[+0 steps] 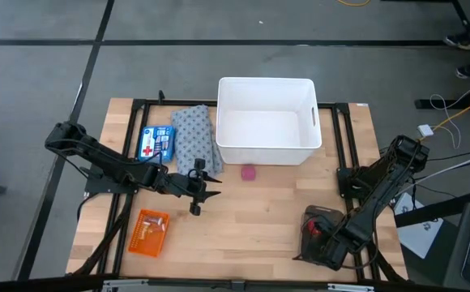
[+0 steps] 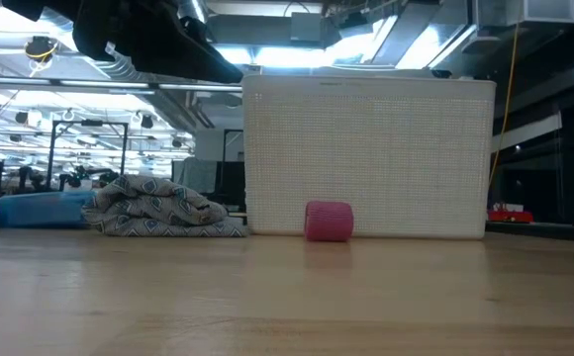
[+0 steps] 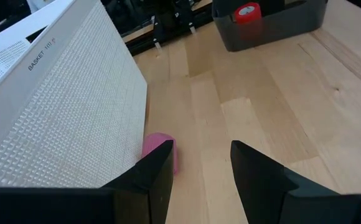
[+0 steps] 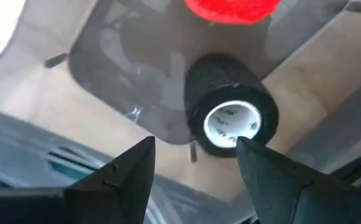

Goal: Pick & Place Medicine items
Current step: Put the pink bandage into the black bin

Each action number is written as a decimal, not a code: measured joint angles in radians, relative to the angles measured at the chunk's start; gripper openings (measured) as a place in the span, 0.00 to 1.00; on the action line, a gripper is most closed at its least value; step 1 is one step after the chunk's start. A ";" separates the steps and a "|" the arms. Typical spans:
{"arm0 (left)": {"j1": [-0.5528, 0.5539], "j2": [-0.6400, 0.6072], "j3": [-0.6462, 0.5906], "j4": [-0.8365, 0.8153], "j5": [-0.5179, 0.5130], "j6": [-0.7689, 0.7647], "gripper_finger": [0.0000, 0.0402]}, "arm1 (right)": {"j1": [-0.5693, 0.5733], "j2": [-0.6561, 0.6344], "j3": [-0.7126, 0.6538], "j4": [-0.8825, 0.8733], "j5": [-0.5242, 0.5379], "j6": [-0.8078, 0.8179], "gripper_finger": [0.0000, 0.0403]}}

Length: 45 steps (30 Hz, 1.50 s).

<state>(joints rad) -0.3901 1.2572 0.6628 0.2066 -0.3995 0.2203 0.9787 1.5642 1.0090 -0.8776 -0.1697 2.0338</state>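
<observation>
The flat blue box with a red cross lies on the table at the far left, next to a crumpled grey patterned cloth. In the low view the blue box shows to the left of that cloth. My left gripper hovers open and empty above the table's middle, near a pink roll. My right gripper is open, pointing down over a dark tray at the near right. A black roll with a white core stands on its end in the tray just beyond the fingertips, with a red roll beside it.
A white basket stands at the far middle, with the pink roll on the table at its near wall. An orange box lies at the near left. The dark tray sits at the near right. Bare wood lies between them.
</observation>
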 joint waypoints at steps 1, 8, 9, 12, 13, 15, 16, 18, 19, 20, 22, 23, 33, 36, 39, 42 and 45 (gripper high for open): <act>0.000 0.000 0.000 0.000 0.000 0.000 0.39 | 0.000 0.000 0.010 -0.010 0.014 0.000 0.55; 0.000 0.000 0.000 0.000 0.000 0.000 0.39 | 0.000 0.000 0.144 -0.167 0.154 -0.027 0.52; 0.000 0.000 0.000 0.000 0.000 0.000 0.39 | 0.000 0.000 0.170 -0.194 0.172 -0.029 0.52; 0.000 0.000 0.000 0.000 0.000 0.000 0.39 | 0.000 0.000 0.255 -0.280 0.273 -0.048 0.52; 0.000 0.000 0.000 0.000 0.000 0.000 0.39 | 0.000 0.000 0.281 -0.300 0.318 -0.060 0.52; 0.000 0.000 0.000 0.000 0.000 -0.015 0.39 | -0.003 0.000 0.324 -0.328 0.436 -0.100 0.52; 0.001 0.000 0.000 0.000 0.001 -0.032 0.39 | -0.008 0.000 0.342 -0.338 0.500 -0.125 0.52; 0.009 0.000 0.000 0.000 0.004 -0.093 0.39 | -0.018 0.000 0.366 -0.335 0.631 -0.185 0.52; 0.019 0.000 0.000 0.000 0.007 -0.134 0.39 | -0.026 0.000 0.371 -0.335 0.691 -0.218 0.52; 0.030 0.000 0.000 0.000 0.007 -0.180 0.39 | -0.034 0.000 0.372 -0.335 0.748 -0.250 0.52; 0.055 0.000 0.000 -0.012 0.007 -0.266 0.39 | -0.051 0.000 0.369 -0.334 0.852 -0.306 0.52; 0.067 0.000 0.000 -0.021 0.009 -0.296 0.39 | -0.061 0.000 0.363 -0.330 0.905 -0.334 0.52; 0.127 0.051 0.001 -0.003 0.104 -0.437 0.39 | -0.223 0.000 0.146 -0.060 1.116 -0.541 0.51; 0.131 0.079 0.001 0.010 0.107 -0.438 0.39 | -0.275 0.000 0.051 0.105 1.114 -0.593 0.51; 0.142 0.093 0.001 0.016 0.108 -0.437 0.39 | -0.319 0.000 -0.044 0.294 1.090 -0.676 0.51; 0.152 0.101 0.001 0.014 0.108 -0.437 0.39 | -0.358 0.000 -0.134 0.505 1.089 -0.745 0.51; 0.161 0.101 0.001 0.014 0.132 -0.436 0.39 | -0.396 0.000 -0.233 0.727 1.058 -0.818 0.51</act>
<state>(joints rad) -0.2293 1.3579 0.6636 0.2206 -0.2673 -0.2161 0.5830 1.5639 0.7759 -0.1503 0.8880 1.2157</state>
